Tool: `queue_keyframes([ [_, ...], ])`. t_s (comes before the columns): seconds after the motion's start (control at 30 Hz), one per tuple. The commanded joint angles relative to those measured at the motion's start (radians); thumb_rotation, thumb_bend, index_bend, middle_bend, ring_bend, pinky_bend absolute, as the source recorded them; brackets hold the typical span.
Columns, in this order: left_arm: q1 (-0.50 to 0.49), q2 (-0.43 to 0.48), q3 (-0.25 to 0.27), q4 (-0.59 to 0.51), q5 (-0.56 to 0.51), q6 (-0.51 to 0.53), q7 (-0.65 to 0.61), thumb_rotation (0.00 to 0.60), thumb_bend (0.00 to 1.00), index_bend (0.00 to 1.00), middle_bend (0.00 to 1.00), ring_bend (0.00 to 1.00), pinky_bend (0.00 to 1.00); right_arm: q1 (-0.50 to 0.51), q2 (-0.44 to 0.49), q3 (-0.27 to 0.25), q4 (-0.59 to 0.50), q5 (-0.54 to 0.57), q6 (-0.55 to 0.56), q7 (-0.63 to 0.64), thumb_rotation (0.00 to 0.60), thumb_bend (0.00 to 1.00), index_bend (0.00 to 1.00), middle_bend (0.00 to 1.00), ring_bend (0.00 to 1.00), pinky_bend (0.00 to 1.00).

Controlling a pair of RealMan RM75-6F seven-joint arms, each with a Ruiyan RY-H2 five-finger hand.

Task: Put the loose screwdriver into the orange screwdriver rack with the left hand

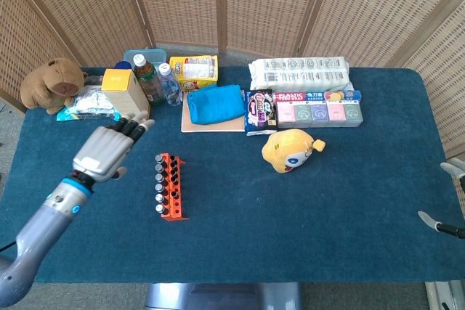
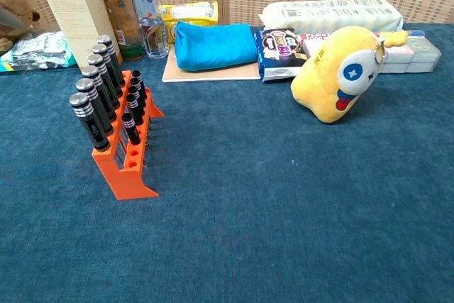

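Rack (image 1: pixel 169 187) of orange plastic stands upright on the blue counter (image 1: pixel 327 208), well left of the yellow plush toy (image 1: pixel 289 149). Head view: left hand (image 1: pixel 107 149) sits to the left of the rack, apart from it, fingers (image 1: pixel 135 126) extended and spread toward the yellow carton (image 1: pixel 126 95), holding nothing. Chest view does not show that hand clearly; only a grey sliver at the upper left edge, not identifiable. Chest view gives what the head view cannot: the screwdrivers (image 2: pixel 99 90) stand upright in the rack's taller row, silver-capped black handles in line, with shorter black bits (image 2: pixel 133 106) in the lower row to the right. No screwdriver lies loose on the counter in either view. Right hand (image 1: pixel 445 199): only pale tips at the right edge of the head view, state cannot be told.
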Motion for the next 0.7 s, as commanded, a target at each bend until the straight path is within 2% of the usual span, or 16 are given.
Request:
queue_keyframes([
  [0.03,0.176,0.049,0.082,-0.020,0.172,0.171,-0.065,0.600,0.13,0.00,0.00,0.00,0.28,-0.001,-0.008,-0.008,0.022,-0.037,0.024,0.009,0.600,0.01,0.15,0.09,0.06,0.17],
  [0.27,0.377,0.044,0.165,0.065,0.329,0.321,-0.185,0.600,0.08,0.00,0.00,0.00,0.17,0.001,-0.016,-0.019,0.045,-0.074,0.038,0.015,0.600,0.00,0.12,0.04,0.00,0.09],
  [0.37,0.452,0.024,0.191,0.123,0.378,0.373,-0.237,0.600,0.08,0.00,0.00,0.00,0.14,0.002,-0.022,-0.020,0.054,-0.084,0.047,0.012,0.600,0.00,0.11,0.03,0.00,0.08],
  [0.47,0.570,-0.031,0.224,0.222,0.412,0.454,-0.334,0.600,0.08,0.00,0.00,0.00,0.14,0.002,-0.035,-0.022,0.066,-0.101,0.063,0.008,0.600,0.00,0.10,0.02,0.00,0.07],
  [0.5,0.614,-0.070,0.229,0.275,0.429,0.482,-0.391,0.600,0.08,0.00,0.00,0.00,0.14,0.000,-0.039,-0.022,0.068,-0.106,0.072,0.008,0.600,0.00,0.10,0.02,0.00,0.07],
  [0.57,0.642,-0.108,0.217,0.334,0.455,0.500,-0.447,0.600,0.08,0.00,0.00,0.00,0.13,-0.002,-0.043,-0.023,0.069,-0.107,0.081,0.006,0.600,0.00,0.10,0.02,0.00,0.07],
  [0.7,0.677,-0.157,0.188,0.399,0.482,0.524,-0.471,0.600,0.08,0.00,0.00,0.00,0.12,-0.006,-0.046,-0.023,0.067,-0.105,0.092,-0.004,0.600,0.00,0.10,0.02,0.00,0.07],
])
